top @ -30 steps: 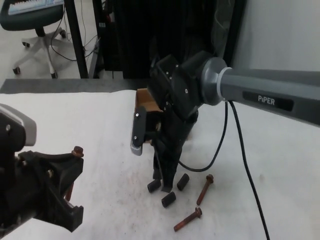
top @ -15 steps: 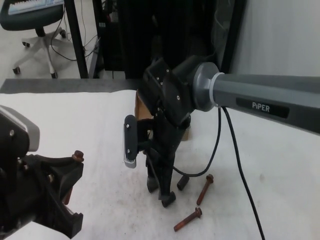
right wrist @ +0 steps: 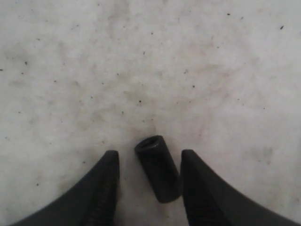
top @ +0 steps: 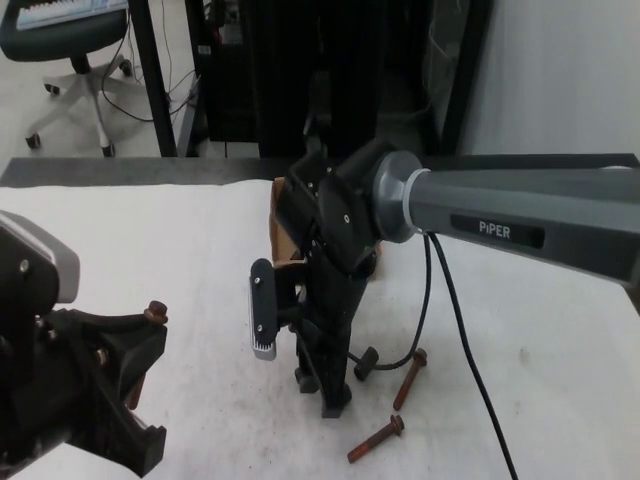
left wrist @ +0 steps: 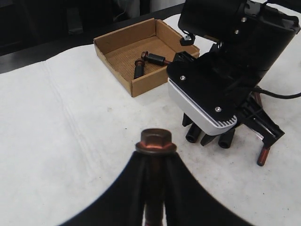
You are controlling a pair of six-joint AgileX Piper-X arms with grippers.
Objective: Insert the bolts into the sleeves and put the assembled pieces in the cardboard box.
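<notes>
The left gripper [left wrist: 156, 162] is clamping a bolt [left wrist: 155, 140] between its dark fingers, holding it upright above the white cloth [top: 150, 240]. The bolt is showing a rusty brown hex head with a flange under it. Its shank is running down between the fingers and is mostly hidden there.

The right gripper [right wrist: 149, 153] is pointing straight down at the cloth with its fingers spread apart, straddling a sleeve [right wrist: 158, 168]. The sleeve is a short black tube lying on its side, with its open end facing toward the wrist camera. A gap is showing on one side of it. On the other side it is sitting so near the finger that contact cannot be judged. Both fingers are cut off by the frame edge.

The cardboard box [left wrist: 148, 84] is sitting on the cloth just beyond the right arm. In it, an assembled piece [left wrist: 156, 59] is lying beside a second dark piece [left wrist: 138, 70]. In the high view the right arm is covering most of the box.

Two loose bolts [top: 410, 377] [top: 376, 438] are lying on the cloth near the right gripper, and another sleeve [top: 365, 362] is resting just beside it. In the left wrist view, more sleeves [left wrist: 226, 139] are peeking out from under the right arm's camera housing, partly hidden.
</notes>
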